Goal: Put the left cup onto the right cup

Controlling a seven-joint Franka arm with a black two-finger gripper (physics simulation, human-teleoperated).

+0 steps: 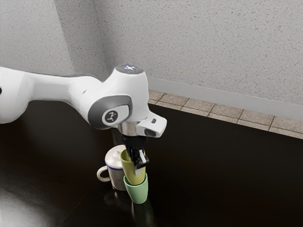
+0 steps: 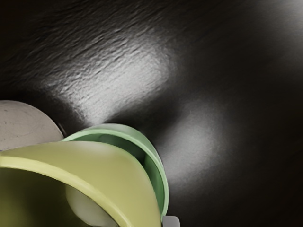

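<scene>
Nearest to us, the green cup [image 1: 138, 191] stands upright on the dark bench [image 1: 227, 179]. The yellow cup [image 1: 131, 170] leans in its mouth, lower end within the green rim. Our tool [image 1: 138, 160] pinches the yellow cup's rim, one finger on each side of the wall. Just behind stands a white mug [image 1: 113, 172], its handle toward the exterior view's left.

1. Even, soft light falls on the pale wall [image 1: 213, 42]; the dark, glossy bench [image 1: 227, 161] stays dim.
2. The wrist view shows broad pale glare on the bench.
3. A faint reflection lies under the green cup [image 1: 137, 190].
4. The yellow cup [image 2: 94, 175], close to the wrist lens, looks soft, and its inside is shaded.
</scene>
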